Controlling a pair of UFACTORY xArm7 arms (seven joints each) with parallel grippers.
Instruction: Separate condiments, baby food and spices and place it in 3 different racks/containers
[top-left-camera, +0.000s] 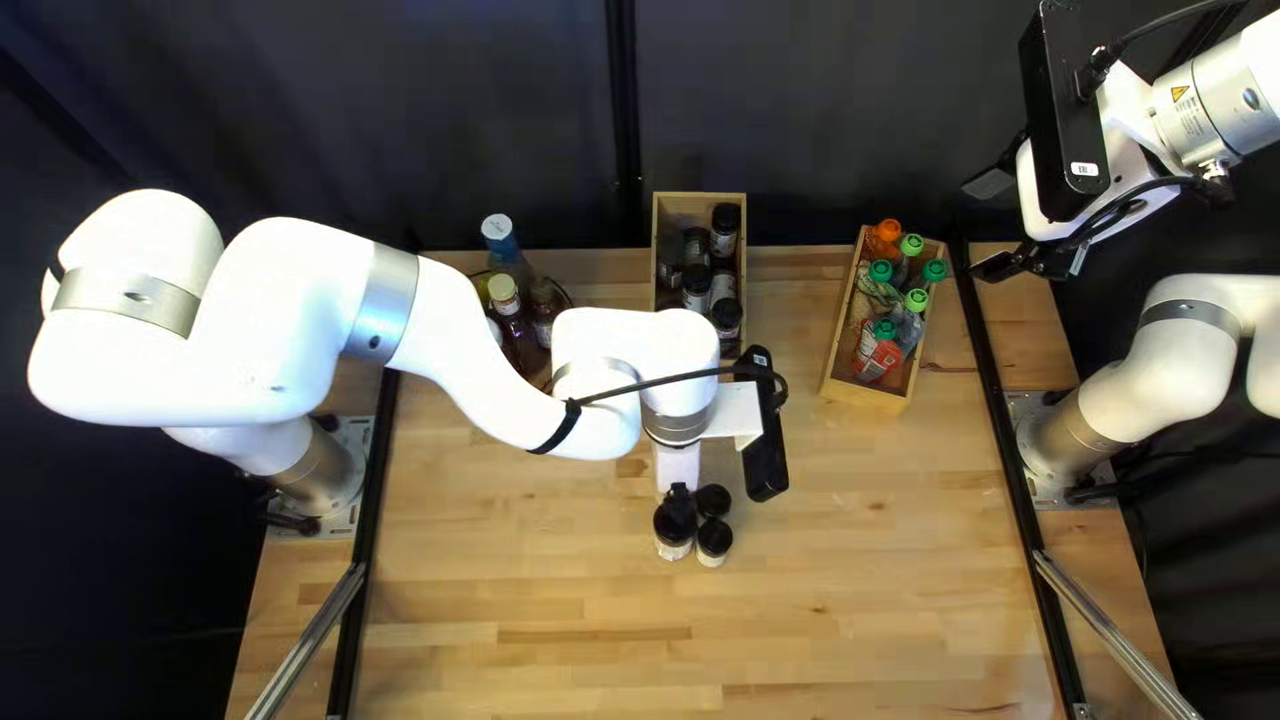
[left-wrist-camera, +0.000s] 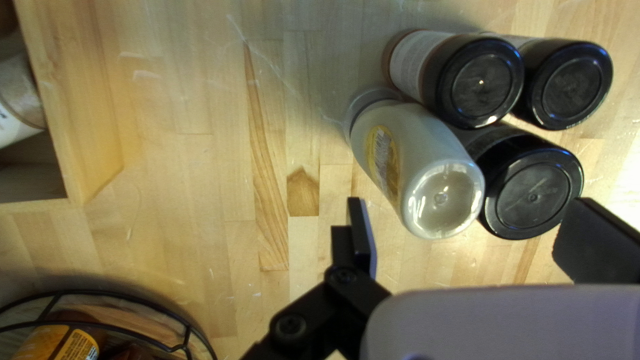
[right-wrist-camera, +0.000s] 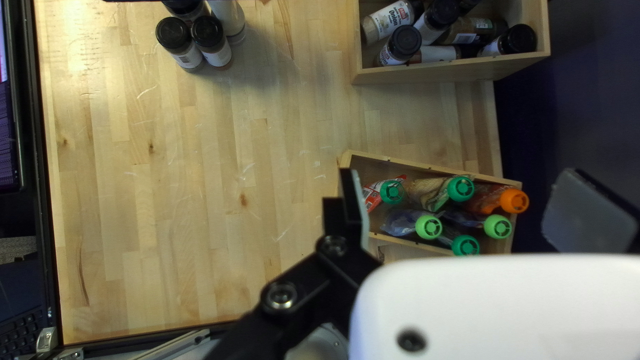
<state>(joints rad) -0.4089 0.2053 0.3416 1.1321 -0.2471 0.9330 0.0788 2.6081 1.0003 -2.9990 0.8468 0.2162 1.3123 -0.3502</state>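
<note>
1. Black fingers (left-wrist-camera: 363, 233) of the left gripper (left-wrist-camera: 470, 217) are standing wide apart with nothing clamped; one is lying just outside the pale bottle (left-wrist-camera: 427, 177), the other beyond it, past the lead black-lidded jar (left-wrist-camera: 530, 187).

2. Landmark for everything here is that pale bottle: it is sitting ahead of the left gripper, nearer the first finger than the second, apparently within the gap. How far below the fingertips it is standing, I cannot tell.

3. Its long axis is running roughly along the gripper's line of sight, the round end facing the wrist and the far end leaning off toward the first finger's side; I am judging it upright.

4. Beside the bottle, the lead jar is crowding its flank, and two more black-lidded jars (left-wrist-camera: 477, 80) are packing in behind. Closing straight down would probably be catching bottle and lead jar together, so the coming move is likely calling for a shift sideways toward the bottle's free flank.

5. Well apart from the bottle, the wooden spice box (right-wrist-camera: 467, 69), the pouch box (right-wrist-camera: 433, 167) and the wire basket (left-wrist-camera: 120, 293) are waiting as containers.

6. Much farther from the bottle, the right gripper (right-wrist-camera: 460, 193) is hanging open and empty beyond the pouch box, leaving the left arm (top-left-camera: 467, 354) clearly nearer for this pick.
</note>
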